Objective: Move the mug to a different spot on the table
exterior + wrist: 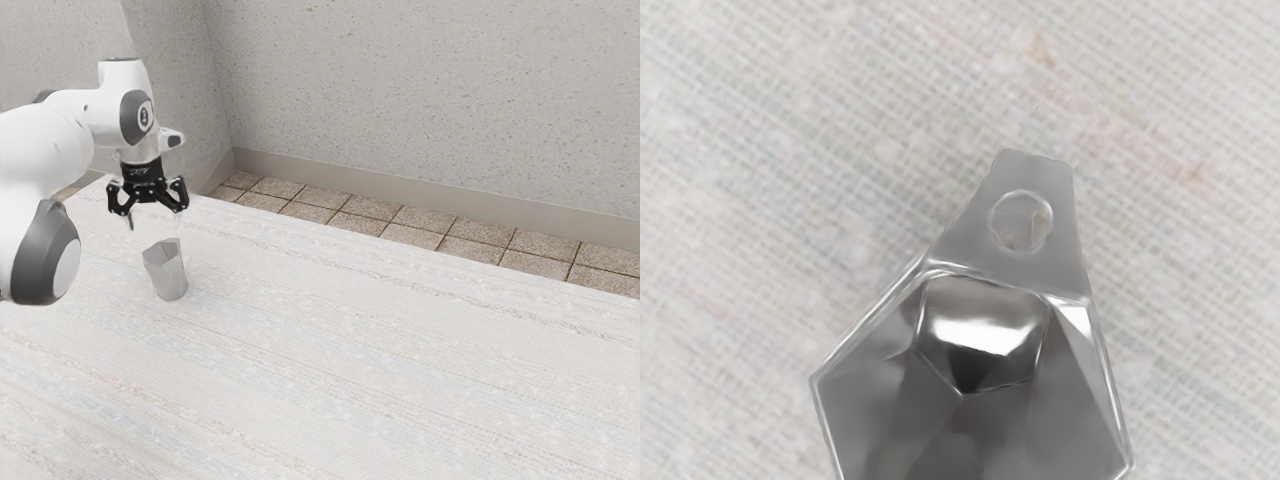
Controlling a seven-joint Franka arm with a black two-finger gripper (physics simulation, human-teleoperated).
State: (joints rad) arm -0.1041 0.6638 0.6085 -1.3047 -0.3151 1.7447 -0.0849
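1 mug (165, 269) stands upright on the counter (380, 370), toward the exterior view's left and nearer the counter's far edge than its near one. The hand (155, 212) hangs straight above the mug, apart from it, its 2 fingers spread and touching nothing. The arm comes in from the exterior view's left, behind and above the mug. Beyond the counter's far edge lies the floor (420, 225), and behind the floor rises the wall (430, 90). In the wrist view the mug (985, 380) sits just under the hand, with its handle (1025, 215) jutting sideways over the counter (790, 150).
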